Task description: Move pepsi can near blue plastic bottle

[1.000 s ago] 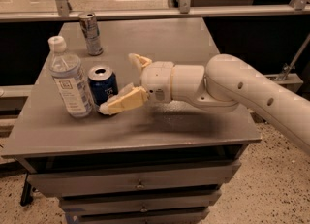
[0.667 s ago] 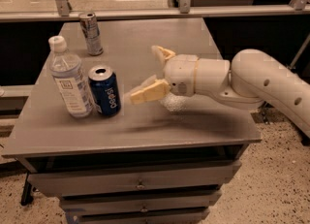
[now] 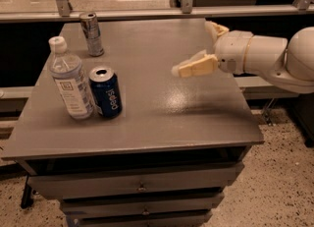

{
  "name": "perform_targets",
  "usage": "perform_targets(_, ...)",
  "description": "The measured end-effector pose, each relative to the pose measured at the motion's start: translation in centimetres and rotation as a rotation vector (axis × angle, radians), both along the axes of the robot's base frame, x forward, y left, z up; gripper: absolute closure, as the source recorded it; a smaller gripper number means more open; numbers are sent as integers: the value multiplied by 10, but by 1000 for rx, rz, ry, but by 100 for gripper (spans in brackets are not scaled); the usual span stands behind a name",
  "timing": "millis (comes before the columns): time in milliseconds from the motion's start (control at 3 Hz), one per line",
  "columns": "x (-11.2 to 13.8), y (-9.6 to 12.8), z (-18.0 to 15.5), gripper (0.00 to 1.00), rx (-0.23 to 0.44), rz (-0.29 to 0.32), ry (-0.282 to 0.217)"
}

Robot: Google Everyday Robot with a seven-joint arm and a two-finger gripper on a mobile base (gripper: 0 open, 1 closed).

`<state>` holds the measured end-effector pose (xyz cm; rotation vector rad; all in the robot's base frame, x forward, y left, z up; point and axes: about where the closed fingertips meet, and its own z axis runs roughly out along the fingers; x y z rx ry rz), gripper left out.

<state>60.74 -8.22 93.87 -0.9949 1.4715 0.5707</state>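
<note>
Gripper (image 3: 193,48) has pulled back to the tabletop's (image 3: 162,123) right edge, fingers spread wide, holding nothing. Pepsi can (image 3: 106,92) stands upright just beside blue plastic bottle (image 3: 70,86) near left edge, well apart from gripper. Silver can (image 3: 91,34) sits at back-left corner.

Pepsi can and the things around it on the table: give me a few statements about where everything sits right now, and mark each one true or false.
1. The pepsi can stands upright right beside the blue plastic bottle. True.
2. The gripper is clamped on the pepsi can. False: it is open, holds nothing, and hangs over the right part of the table, well apart from the can.
3. The silver can lies on its side. False: it stands upright near the table's far left corner, behind the bottle.
4. The bottle has its white cap on. True.
</note>
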Motion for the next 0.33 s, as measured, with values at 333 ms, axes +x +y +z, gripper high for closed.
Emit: perform_targets(333, 6, -13, 4, 0, -5, -28, -9)
